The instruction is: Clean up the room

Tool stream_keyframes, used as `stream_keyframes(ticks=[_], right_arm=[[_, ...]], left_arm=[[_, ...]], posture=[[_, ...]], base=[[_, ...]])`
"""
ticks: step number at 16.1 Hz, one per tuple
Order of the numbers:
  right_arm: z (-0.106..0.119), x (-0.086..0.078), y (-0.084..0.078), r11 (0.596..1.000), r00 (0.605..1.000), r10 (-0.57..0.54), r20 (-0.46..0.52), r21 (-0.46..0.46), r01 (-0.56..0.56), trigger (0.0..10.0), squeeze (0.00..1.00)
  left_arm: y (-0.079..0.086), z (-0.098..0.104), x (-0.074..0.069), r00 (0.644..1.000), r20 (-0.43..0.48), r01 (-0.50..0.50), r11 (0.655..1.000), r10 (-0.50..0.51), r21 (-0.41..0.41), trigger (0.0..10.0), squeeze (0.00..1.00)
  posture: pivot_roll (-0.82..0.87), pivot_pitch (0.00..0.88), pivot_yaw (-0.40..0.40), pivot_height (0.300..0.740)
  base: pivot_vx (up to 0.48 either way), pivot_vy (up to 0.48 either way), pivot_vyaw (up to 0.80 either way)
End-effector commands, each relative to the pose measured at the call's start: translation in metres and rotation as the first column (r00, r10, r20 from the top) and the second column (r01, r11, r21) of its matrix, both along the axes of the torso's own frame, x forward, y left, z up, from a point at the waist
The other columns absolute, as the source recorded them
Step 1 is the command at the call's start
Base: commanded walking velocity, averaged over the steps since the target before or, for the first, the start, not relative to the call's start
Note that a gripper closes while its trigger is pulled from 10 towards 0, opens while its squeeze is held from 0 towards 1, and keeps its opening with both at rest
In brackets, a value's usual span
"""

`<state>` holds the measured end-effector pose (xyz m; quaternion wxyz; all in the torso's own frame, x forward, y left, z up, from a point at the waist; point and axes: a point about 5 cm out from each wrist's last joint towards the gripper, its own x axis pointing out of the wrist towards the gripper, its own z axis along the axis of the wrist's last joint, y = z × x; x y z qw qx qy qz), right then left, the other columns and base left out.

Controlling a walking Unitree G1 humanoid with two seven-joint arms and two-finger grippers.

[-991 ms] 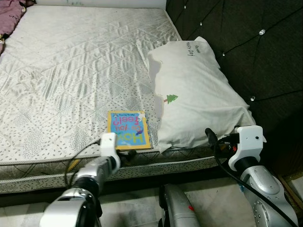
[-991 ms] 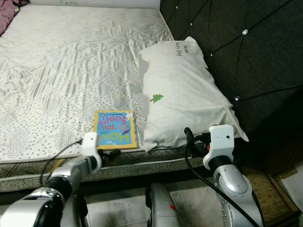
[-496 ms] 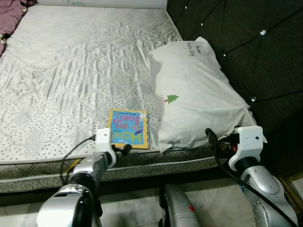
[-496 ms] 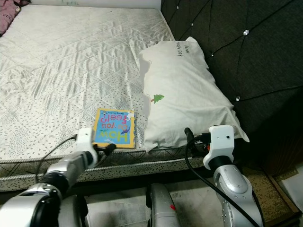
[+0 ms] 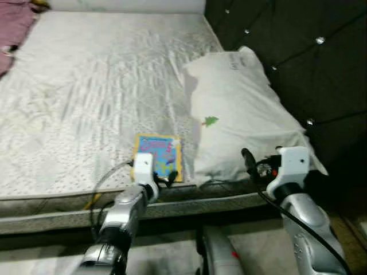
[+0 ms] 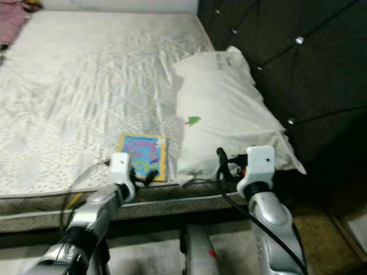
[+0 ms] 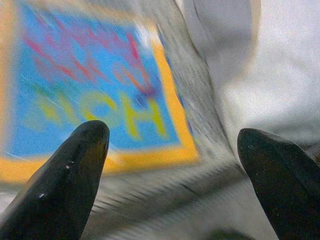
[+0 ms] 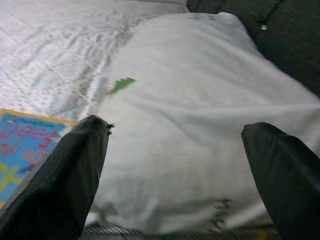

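A thin book (image 5: 159,154) with a yellow border and blue cover lies flat on the mattress (image 5: 86,86), close to its front edge. My left gripper (image 5: 166,180) is at the book's near edge, open. In the left wrist view the book (image 7: 95,95) lies just ahead of the left gripper (image 7: 172,145). Right of the book rests a white pillow (image 5: 241,109) with a small green tree print. My right gripper (image 5: 253,166) hovers open at the pillow's front corner, and the pillow (image 8: 200,105) spreads beyond the right gripper (image 8: 175,135).
A dark tufted headboard (image 5: 298,51) rises on the right behind the pillow. Purple cloth (image 5: 12,26) lies at the far left corner of the bed. The mattress side and bed frame (image 5: 63,217) run across in front of me.
My left gripper has reached forward and right, up to the book's near edge. The right gripper has edged left toward the pillow. The whole picture has shifted and blurred slightly.
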<state>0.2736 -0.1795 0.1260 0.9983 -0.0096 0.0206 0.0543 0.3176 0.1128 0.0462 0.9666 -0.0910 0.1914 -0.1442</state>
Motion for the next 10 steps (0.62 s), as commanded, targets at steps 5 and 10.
stream_keyframes(ticks=[5, 10], right_arm=[[-0.005, 0.013, 0.020, 0.998, 0.999, 0.025, 0.024, 0.055, -0.027, 10.0, 0.00], [-0.003, 0.027, 0.031, 0.988, 0.998, 0.016, 0.060, 0.152, -0.025, 10.0, 0.00]], left_arm=[[0.056, 0.043, -0.038, 0.921, 0.344, -0.247, 0.958, 0.184, 0.149, 10.0, 0.00], [0.073, 0.062, -0.069, 0.845, 0.456, -0.385, 0.910, 0.279, 0.156, 10.0, 0.00]], posture=[[-0.09, 0.000, -0.007, 0.591], [-0.06, 0.000, -0.007, 0.591]], base=[[0.000, 0.000, 0.00], [0.000, 0.000, 0.00]])
